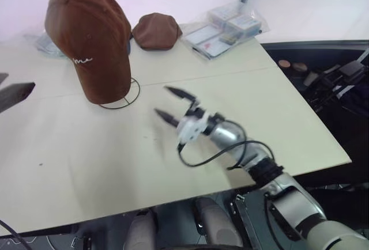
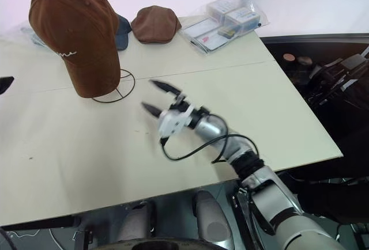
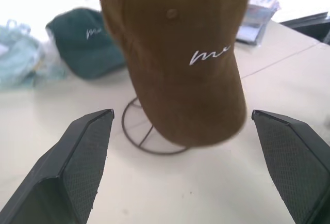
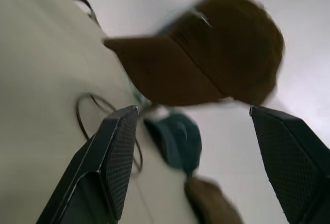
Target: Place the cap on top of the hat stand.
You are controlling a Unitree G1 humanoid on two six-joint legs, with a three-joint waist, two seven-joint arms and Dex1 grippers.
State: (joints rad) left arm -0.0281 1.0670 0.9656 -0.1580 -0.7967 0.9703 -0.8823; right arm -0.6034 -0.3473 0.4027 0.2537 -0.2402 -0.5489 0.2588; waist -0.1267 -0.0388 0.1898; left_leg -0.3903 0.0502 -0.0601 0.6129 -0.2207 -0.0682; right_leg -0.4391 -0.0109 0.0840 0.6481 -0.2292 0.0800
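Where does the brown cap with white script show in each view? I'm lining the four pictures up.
Left eye view: cap at upper left, covering the hat stand.
Right eye view: upper left.
Left wrist view: top centre.
Right wrist view: upper middle, blurred.
Shared landmark: the stand's wire ring base.

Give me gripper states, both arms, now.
Left gripper: open, holding nothing, facing the cap.
Right gripper: open, empty, above the table.

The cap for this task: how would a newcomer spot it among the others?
On the table, find the wire hat stand. The cap hangs over it, raised above the flat brown cap and the dark cap; it alone is brown with white script.
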